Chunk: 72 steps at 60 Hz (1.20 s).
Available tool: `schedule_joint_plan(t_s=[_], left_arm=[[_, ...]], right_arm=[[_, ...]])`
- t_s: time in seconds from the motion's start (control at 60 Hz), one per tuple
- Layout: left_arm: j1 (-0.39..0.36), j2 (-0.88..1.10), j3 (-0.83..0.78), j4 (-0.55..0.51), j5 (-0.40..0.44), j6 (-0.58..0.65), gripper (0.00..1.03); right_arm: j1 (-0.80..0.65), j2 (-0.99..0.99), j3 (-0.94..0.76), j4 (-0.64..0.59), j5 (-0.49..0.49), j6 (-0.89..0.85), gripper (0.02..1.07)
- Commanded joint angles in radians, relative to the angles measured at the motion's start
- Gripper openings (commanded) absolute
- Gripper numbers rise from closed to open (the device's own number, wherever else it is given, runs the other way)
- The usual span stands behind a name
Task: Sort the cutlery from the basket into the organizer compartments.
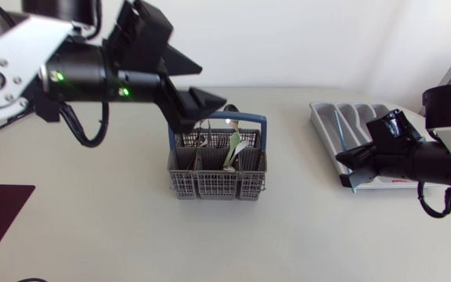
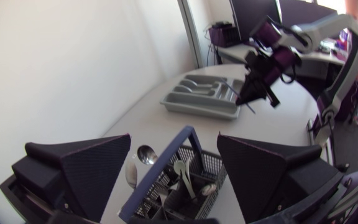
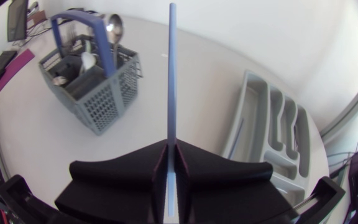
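Fingers [image 2: 95, 168] of the left gripper [image 1: 212, 84] stand wide apart above the grey basket [image 1: 218, 184], which holds upright spoons [image 3: 114, 28]. To its right, over the near left corner of the organizer [image 1: 343, 117], the right gripper [image 3: 171, 146] pinches a blue cutlery piece [image 3: 171, 74], whose long axis runs crosswise to the fingers, from the near side toward the back of the table.

Grey basket [image 1: 216, 185] holds spoons [image 3: 114, 26]; organizer [image 1: 329, 129] apart; blue utensil [image 3: 171, 74], perhaps knife, gripped.

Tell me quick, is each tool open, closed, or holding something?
Left tool: open, empty, above the basket.
Right tool: closed on a thin blue utensil.
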Motion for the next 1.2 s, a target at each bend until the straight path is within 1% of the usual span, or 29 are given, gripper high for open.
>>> schedule_joint_plan(t_s=[0.0,0.067,0.183,0.45,0.533,0.633,0.8,0.933,1.0,1.067,1.083,1.133,1.183], left_arm=[[-0.048,-0.012,-0.081,-0.006,-0.052,0.125,0.96],[-0.073,-0.010,-0.120,-0.003,-0.095,0.175,0.96],[-0.116,-0.006,-0.183,0.012,-0.162,0.258,0.96],[-0.166,0.039,-0.233,0.020,-0.230,0.370,0.96],[-0.174,0.059,-0.226,0.009,-0.248,0.402,0.94],[-0.178,0.096,-0.196,-0.043,-0.253,0.444,0.94],[-0.191,0.146,-0.156,-0.060,-0.265,0.477,0.93],[-0.211,0.189,-0.120,-0.058,-0.284,0.474,0.91],[-0.223,0.208,-0.112,-0.052,-0.290,0.473,0.90],[-0.231,0.231,-0.103,-0.040,-0.307,0.473,0.87],[-0.232,0.243,-0.095,-0.035,-0.314,0.473,0.86],[-0.231,0.255,-0.084,-0.035,-0.319,0.473,0.85],[-0.231,0.269,-0.069,-0.035,-0.327,0.471,0.80]], right_arm=[[-0.076,0.133,0.075,0.039,-0.005,0.023,0.08],[-0.117,0.217,0.124,0.061,0.007,0.051,0.08],[-0.154,0.366,0.233,0.062,0.056,0.087,0.08],[-0.179,0.643,0.443,0.039,0.164,0.193,0.08],[-0.179,0.711,0.494,0.019,0.181,0.213,0.08],[-0.179,0.786,0.548,-0.010,0.190,0.236,0.08],[-0.179,0.867,0.598,-0.036,0.204,0.255,0.09],[-0.182,0.893,0.603,-0.036,0.205,0.258,0.10],[-0.183,0.907,0.603,-0.036,0.205,0.258,0.15],[-0.189,0.916,0.603,-0.036,0.205,0.255,0.23],[-0.192,0.920,0.603,-0.036,0.205,0.253,0.28],[-0.195,0.921,0.600,-0.034,0.205,0.250,0.37],[-0.198,0.916,0.592,-0.036,0.205,0.249,0.51]])
